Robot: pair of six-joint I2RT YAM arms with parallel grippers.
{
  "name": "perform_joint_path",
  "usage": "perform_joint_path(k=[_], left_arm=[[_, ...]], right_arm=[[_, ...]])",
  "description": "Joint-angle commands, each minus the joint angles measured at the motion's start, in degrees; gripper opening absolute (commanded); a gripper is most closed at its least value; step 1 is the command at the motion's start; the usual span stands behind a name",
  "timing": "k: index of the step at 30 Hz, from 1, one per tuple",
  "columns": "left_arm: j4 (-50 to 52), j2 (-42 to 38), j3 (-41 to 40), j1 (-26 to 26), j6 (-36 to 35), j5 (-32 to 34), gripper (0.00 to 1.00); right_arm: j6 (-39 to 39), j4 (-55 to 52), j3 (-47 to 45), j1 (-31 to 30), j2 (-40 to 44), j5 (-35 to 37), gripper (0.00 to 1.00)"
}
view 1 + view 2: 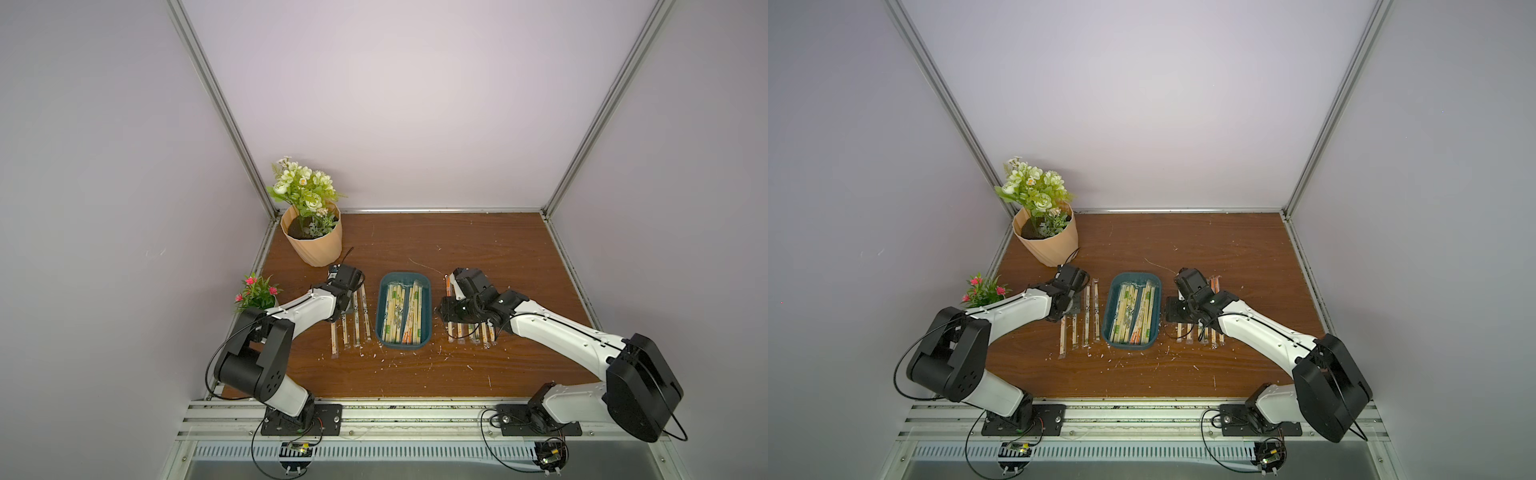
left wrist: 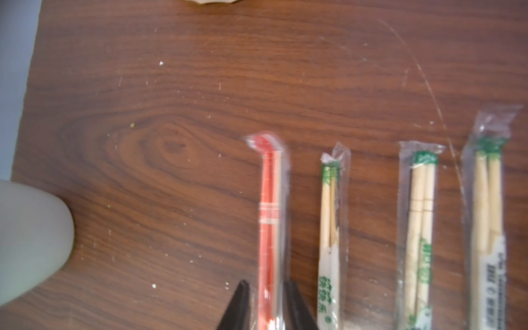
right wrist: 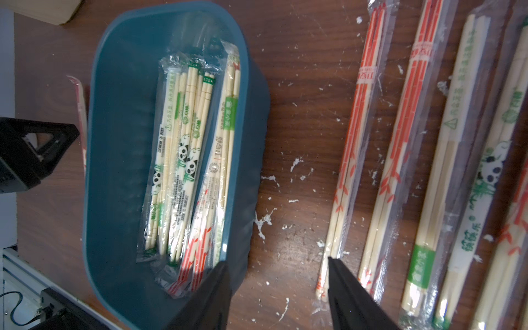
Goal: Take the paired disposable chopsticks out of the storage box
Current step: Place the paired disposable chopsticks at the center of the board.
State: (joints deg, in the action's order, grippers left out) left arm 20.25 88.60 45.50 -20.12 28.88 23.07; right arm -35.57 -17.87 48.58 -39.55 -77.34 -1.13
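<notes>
Left wrist: left end effector (image 2: 266,283) apart astride orange-print sleeve (image 2: 268,200); right end effector (image 3: 277,260) apart, empty; storage box (image 3: 114,171) chopsticks (image 3: 185,148) panda-printed.

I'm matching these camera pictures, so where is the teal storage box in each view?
In a top view: storage box just below picture centre.
In a top view: same place.
Left wrist: not in it.
Right wrist: in view, chopsticks inside.
Shared landmark: peach flower pot in both top views, likely the tan edge in right wrist.
</notes>
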Motion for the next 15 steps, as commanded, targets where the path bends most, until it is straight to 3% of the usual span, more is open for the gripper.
perform_joint_path(k=[1,6,11,15], left_arm=[[0.21,-1.37,0.6,0.6,-0.4,-0.75,0.35],[1.44,-4.09,2.1,0.59,-0.63,-2.54,0.4],[1.6,-7.28,3.66,0.23,-0.85,-9.75,0.43],[0.08,-9.45,5.05,-3.21,0.3,-14.59,0.44]], right_arm=[[0.08,-1.12,0.16,0.32,2.14,1.7,0.59],[0.15,-1.64,0.09,0.34,2.25,2.09,0.59],[0.67,-2.26,0.27,0.33,2.19,2.38,0.59],[0.26,-1.87,0.03,0.4,2.24,2.3,0.59]])
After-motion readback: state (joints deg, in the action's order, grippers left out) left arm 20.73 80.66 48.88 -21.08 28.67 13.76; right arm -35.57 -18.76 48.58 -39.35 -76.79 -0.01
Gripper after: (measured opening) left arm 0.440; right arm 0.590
